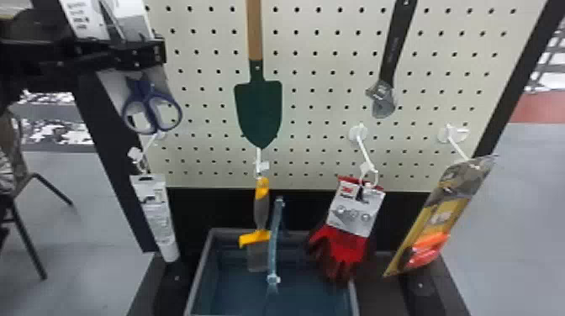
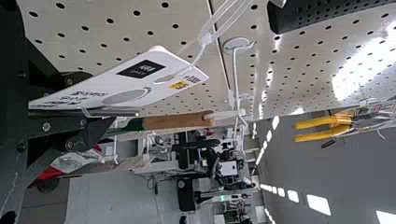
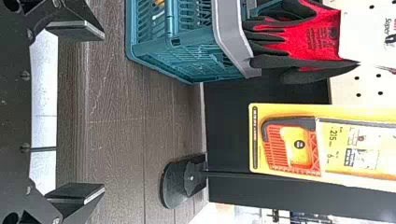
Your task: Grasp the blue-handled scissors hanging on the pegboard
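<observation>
The blue-handled scissors [image 1: 152, 110] hang at the pegboard's left side on their white card, handle loops downward. Across the middle of the card, just above the loops, lies my left gripper [image 1: 145, 53], closed on the carded scissors. In the left wrist view the card [image 2: 135, 81] runs between the fingers of my left gripper [image 2: 109, 95], and a clear tie loops through its far end. The blades are partly covered by the gripper in the head view. My right gripper [image 3: 99, 112] stands open with nothing between its fingers, down in front of the dark base.
Right of the scissors hang a green trowel [image 1: 258, 105] and a wrench [image 1: 386, 80]. Lower hooks hold a white tube [image 1: 155, 216], a yellow scraper [image 1: 261, 210], red gloves [image 1: 347, 235] and a yellow saw pack [image 1: 437, 218]. A blue basket [image 3: 187, 56] stands beneath.
</observation>
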### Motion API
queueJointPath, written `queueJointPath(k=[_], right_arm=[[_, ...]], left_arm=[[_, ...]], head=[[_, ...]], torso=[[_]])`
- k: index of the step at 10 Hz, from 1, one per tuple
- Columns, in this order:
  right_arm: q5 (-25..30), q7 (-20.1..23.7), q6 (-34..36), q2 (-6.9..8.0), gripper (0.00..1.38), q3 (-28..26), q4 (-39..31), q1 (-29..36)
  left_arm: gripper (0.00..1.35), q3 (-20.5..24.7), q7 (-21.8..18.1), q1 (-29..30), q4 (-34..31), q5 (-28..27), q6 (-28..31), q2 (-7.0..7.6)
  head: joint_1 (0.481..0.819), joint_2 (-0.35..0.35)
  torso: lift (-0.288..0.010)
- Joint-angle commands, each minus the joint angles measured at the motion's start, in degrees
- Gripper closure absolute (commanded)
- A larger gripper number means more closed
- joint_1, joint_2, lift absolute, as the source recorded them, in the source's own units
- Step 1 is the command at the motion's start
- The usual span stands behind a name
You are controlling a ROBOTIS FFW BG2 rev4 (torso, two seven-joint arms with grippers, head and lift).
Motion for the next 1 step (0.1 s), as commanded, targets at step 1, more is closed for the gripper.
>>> queueJointPath(k=[1], right_arm=[[0.0,0.0,0.0,0.0,0.15,0.0,0.0,0.0]], left_arm=[[1.15,0.1,0.0,0.0,0.0,0.0,0.1,0.0]], head=[[0.549,0.0]], torso=[[-0.1]])
